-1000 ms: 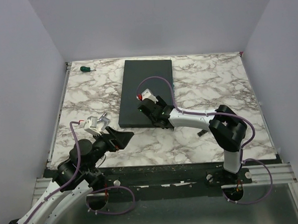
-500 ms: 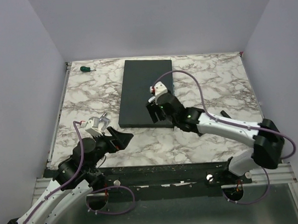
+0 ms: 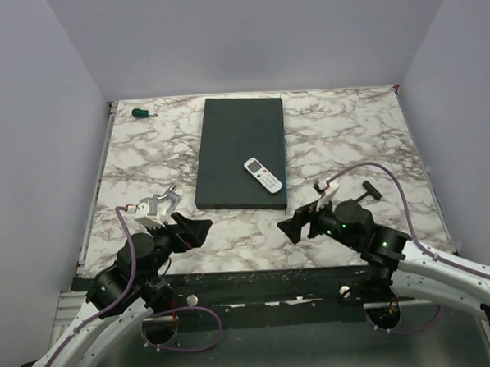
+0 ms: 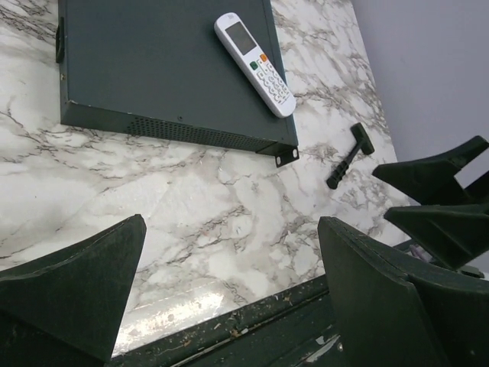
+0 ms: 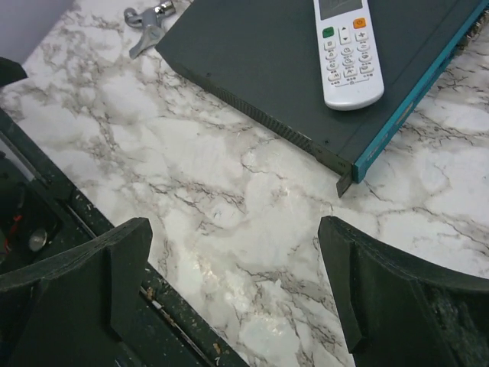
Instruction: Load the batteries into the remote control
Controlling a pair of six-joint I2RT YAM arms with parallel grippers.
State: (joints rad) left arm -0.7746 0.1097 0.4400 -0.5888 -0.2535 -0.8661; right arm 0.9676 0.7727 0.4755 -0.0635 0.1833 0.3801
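Remote control [image 3: 263,175] face up on dark grey slab [image 3: 235,143] near its right front corner, long axis diagonal, screen end far-left. Left gripper [image 3: 192,230], right gripper [image 3: 294,227] both spread wide, holding nothing. Left wrist view: black T-shaped tool [image 4: 348,155]; right wrist instead: slab's teal edge [image 5: 405,115].

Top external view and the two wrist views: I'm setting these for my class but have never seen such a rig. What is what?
Two robot arms stand at the near edge of a marble table. The top picture looks down from above and behind them; the other two come from a camera on each wrist. The left gripper and right gripper are both open and hold nothing. A white remote control lies face up on a dark grey slab. A green-handled screwdriver and a black T-shaped tool lie on the marble. No batteries show.
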